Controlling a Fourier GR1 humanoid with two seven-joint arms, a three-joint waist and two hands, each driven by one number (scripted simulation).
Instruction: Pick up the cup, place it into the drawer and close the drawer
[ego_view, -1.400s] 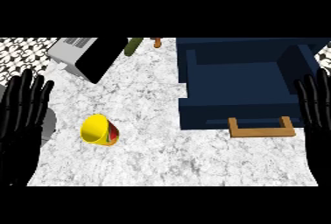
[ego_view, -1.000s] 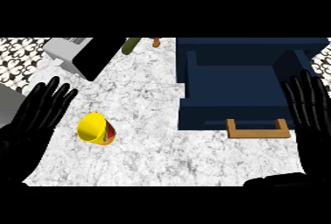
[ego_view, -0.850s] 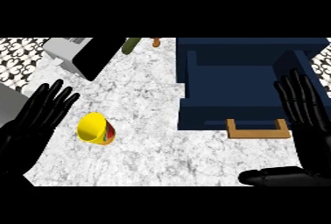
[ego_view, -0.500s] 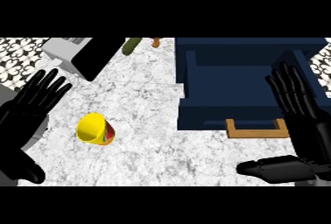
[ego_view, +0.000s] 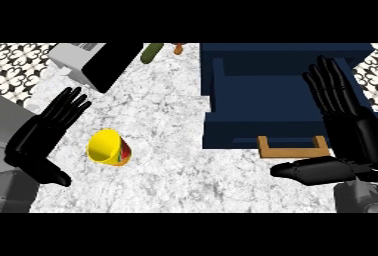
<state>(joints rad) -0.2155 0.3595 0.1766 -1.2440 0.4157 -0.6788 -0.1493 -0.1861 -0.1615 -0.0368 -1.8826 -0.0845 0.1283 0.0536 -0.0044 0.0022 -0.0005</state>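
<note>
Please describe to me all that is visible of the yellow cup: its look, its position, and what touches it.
The cup is bright yellow with a smooth, plastic-like surface, and it shows a red and green patch on its lower right side. It is upright: it stands on the white marble counter, and its wide mouth faces up. It rests on the counter's left part, well apart from the open blue drawer. The open left hand is beside it on the left, not touching it. Only the counter touches the cup.

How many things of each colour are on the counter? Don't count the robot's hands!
Yellow cup: 1
Blue drawer: 1
Green item: 1
Orange item: 1
Grey appliance: 1
Total: 5
</note>
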